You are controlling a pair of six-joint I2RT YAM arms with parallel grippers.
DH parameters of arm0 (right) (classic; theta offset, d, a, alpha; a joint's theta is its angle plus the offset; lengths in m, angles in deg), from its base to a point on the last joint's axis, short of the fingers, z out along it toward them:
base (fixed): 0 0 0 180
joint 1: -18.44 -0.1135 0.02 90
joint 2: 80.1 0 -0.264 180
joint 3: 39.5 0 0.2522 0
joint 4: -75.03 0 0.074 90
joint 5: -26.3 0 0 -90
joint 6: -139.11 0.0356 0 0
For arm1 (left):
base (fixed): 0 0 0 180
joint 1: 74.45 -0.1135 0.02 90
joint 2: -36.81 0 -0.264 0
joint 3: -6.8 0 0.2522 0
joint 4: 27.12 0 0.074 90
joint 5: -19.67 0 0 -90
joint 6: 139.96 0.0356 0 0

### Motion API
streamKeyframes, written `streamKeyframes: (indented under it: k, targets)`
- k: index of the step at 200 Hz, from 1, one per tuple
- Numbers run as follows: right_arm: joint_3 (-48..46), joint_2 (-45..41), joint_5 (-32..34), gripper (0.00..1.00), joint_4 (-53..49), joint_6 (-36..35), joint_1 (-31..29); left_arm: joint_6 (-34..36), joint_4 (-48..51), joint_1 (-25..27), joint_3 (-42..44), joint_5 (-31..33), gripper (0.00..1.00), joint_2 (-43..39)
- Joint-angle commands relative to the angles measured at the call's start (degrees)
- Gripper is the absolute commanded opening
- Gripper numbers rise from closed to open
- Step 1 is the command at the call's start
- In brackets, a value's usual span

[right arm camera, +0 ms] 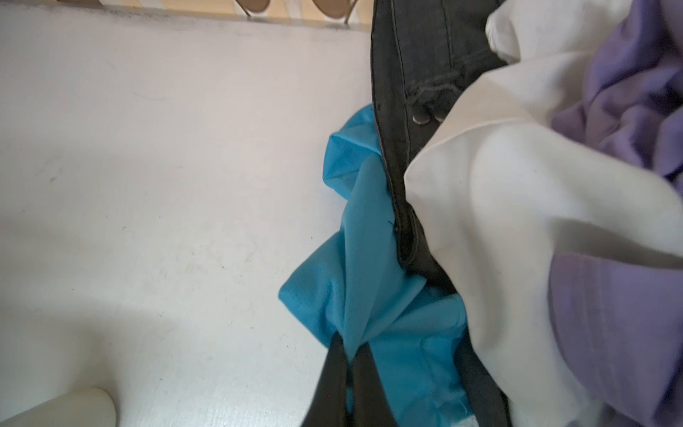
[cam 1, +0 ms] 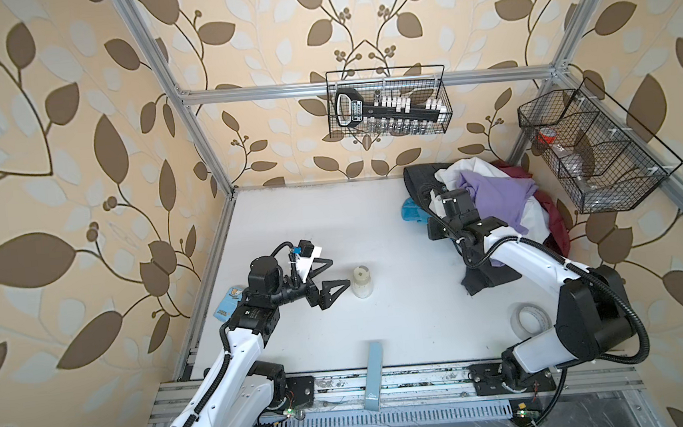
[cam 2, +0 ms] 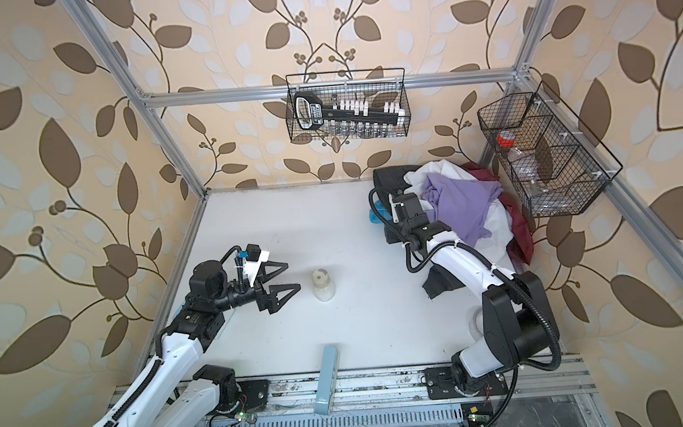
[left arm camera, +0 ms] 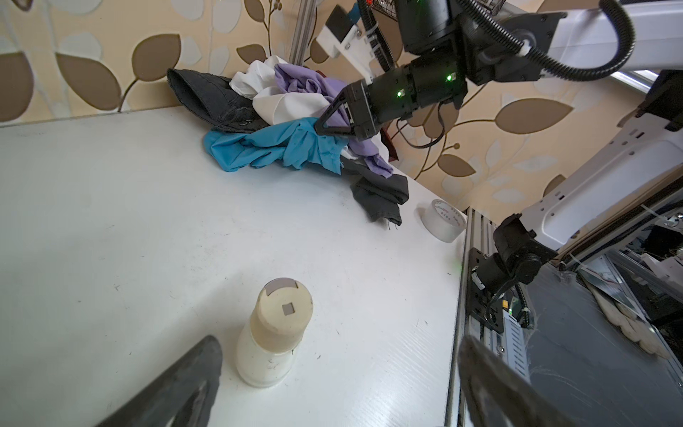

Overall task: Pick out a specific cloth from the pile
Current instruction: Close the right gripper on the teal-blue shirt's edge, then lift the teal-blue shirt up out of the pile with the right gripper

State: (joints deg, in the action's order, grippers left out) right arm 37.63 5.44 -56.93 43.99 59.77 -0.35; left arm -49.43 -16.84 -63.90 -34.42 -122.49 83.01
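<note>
Leaf-patterned wallpaper backs a white table [cam 1: 291, 235]. At the pile [cam 1: 492, 194] in the far right corner, the right hand [right arm camera: 346, 345] is clenched on a fold of the turquoise cloth [right arm camera: 369, 258]. The cloth lies on the table at the pile's left edge, partly under black and white fabric. The left hand [cam 1: 338, 274] hangs released and empty near a small white jar [cam 1: 362, 281]. Red print on the tape roll [left arm camera: 445, 220] is too small to read.

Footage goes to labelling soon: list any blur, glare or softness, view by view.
Both top views: evenly lit, sharp centrally, softer toward the edges. Left wrist: near fingers blurred, jar crisp. Right wrist: soft close-up, white cloth washed out.
</note>
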Motion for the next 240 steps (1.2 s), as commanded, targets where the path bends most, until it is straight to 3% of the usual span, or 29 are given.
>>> streamKeyframes:
  k: [1, 97, 240]
  targets:
    - [5.31, -2.34, 0.21, 0.00, -1.84, -1.75, -1.21, 1.62, 0.56, 0.87, -2.00, 0.73, 0.99, -1.43]
    - [15.61, -6.96, 0.61, 0.00, -1.85, -2.31, -2.06, 2.30, 1.29, 1.85, -1.89, 2.37, 0.99, -2.51]
    - [30.93, -2.19, 0.26, 0.00, -3.28, -2.73, -2.22, 2.87, 1.64, 2.20, -1.72, 3.12, 0.99, -3.04]
